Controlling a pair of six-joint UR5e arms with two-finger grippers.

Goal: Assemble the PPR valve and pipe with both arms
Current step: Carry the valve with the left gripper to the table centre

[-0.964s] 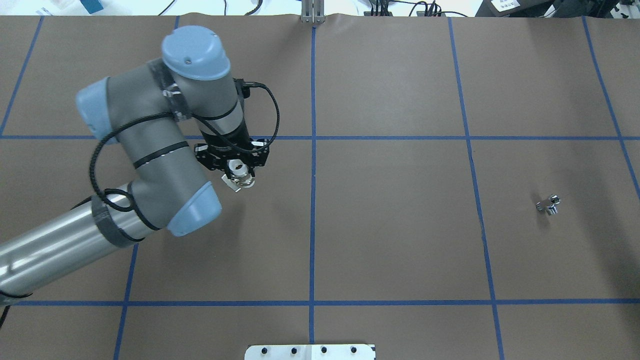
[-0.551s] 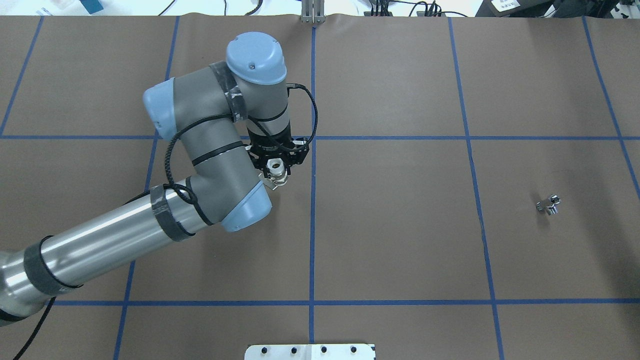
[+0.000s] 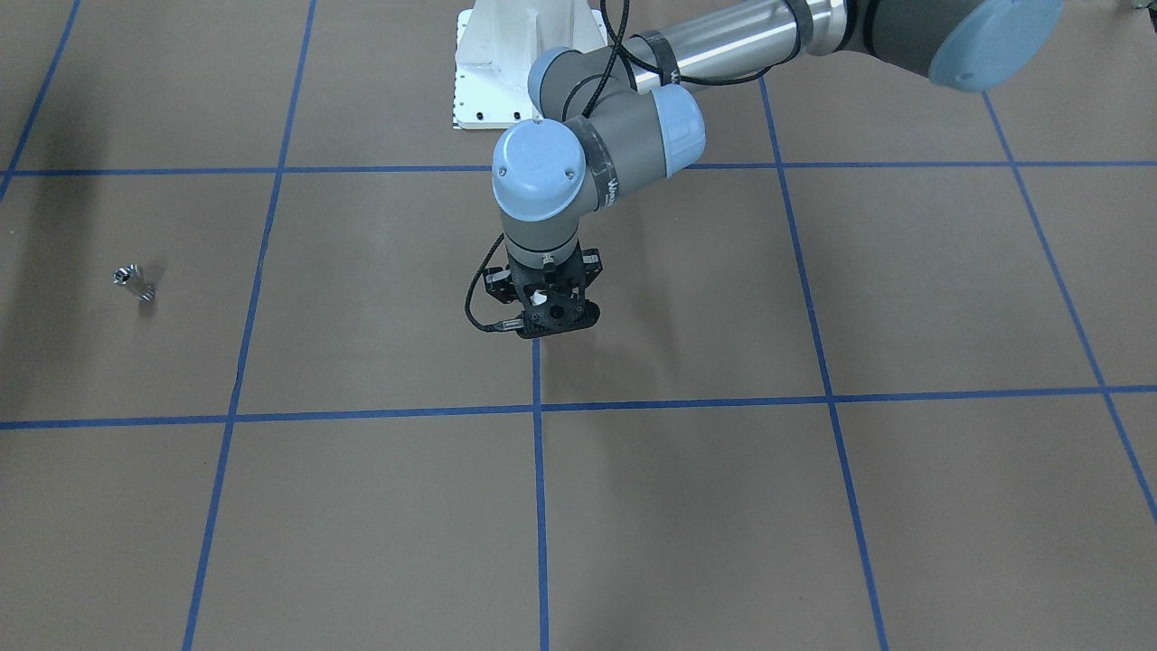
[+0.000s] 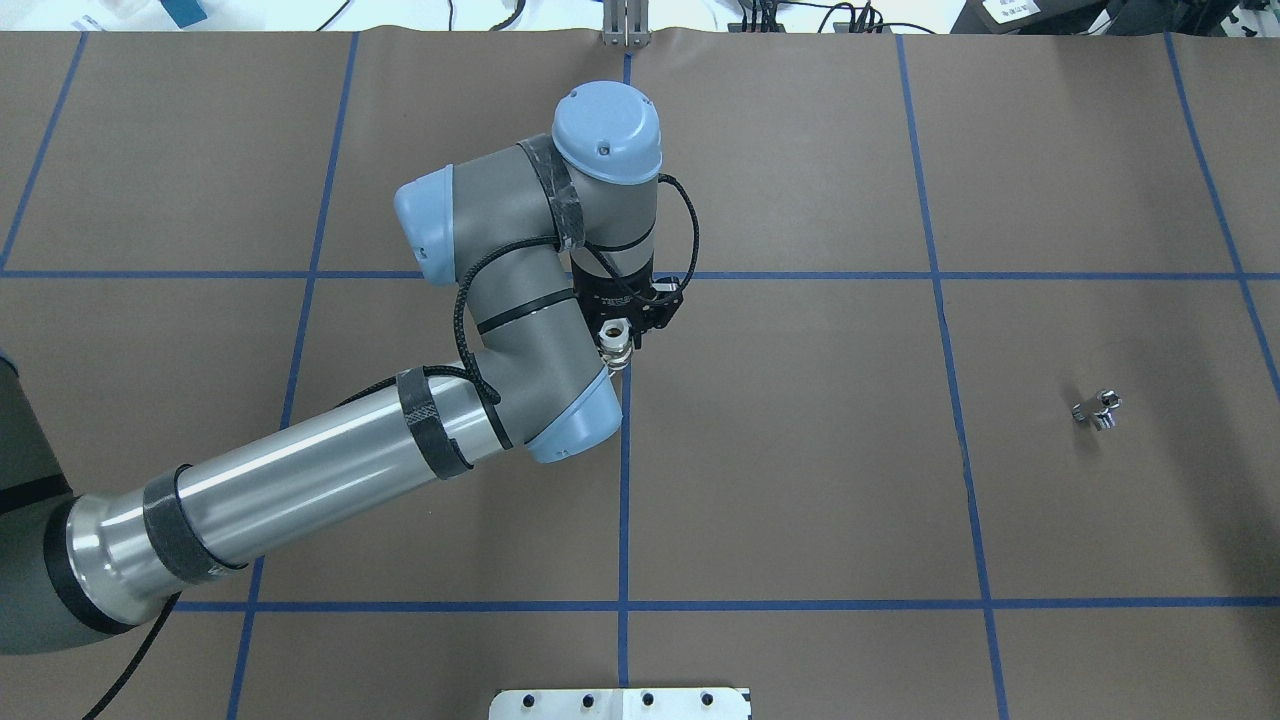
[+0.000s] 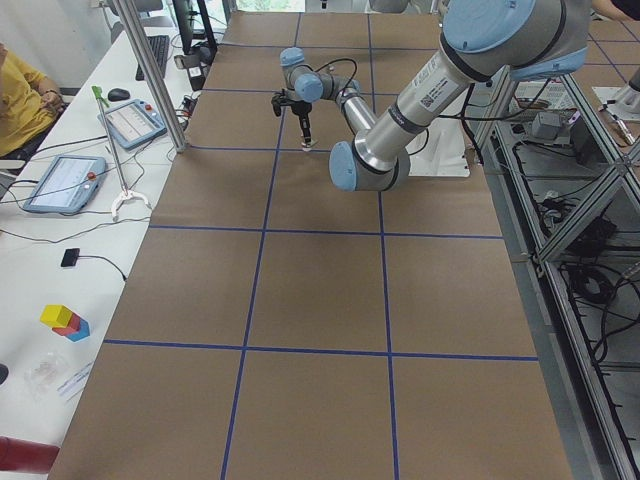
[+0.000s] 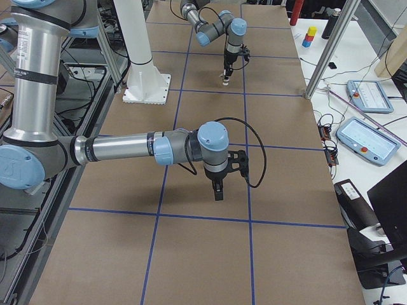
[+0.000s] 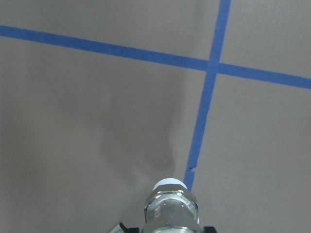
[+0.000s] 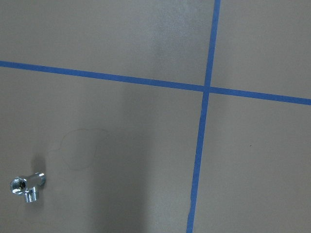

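Observation:
My left gripper [image 4: 622, 330] is shut on the PPR valve [image 4: 616, 338], a white cylinder with silver bands, and holds it a little above the table at the centre tape line. The valve fills the bottom of the left wrist view [image 7: 171, 206], white end pointing down. The pipe [image 4: 1097, 410], a small shiny silver stub, lies alone on the brown table at the right; it also shows in the front-facing view [image 3: 133, 280] and the right wrist view [image 8: 28, 187]. My right gripper [image 6: 219, 190] shows only in the exterior right view, above the table; I cannot tell if it is open.
Blue tape lines [image 4: 624, 480] divide the brown table into squares. The white base plate [image 4: 620, 703] sits at the near edge. Metal posts [image 5: 150, 70] and a side desk with tablets [image 5: 65, 180] stand beyond the table's far side.
My left arm has swung to the right with the valve in its gripper, from the left squares to the centre tape line. The pipe has not moved.

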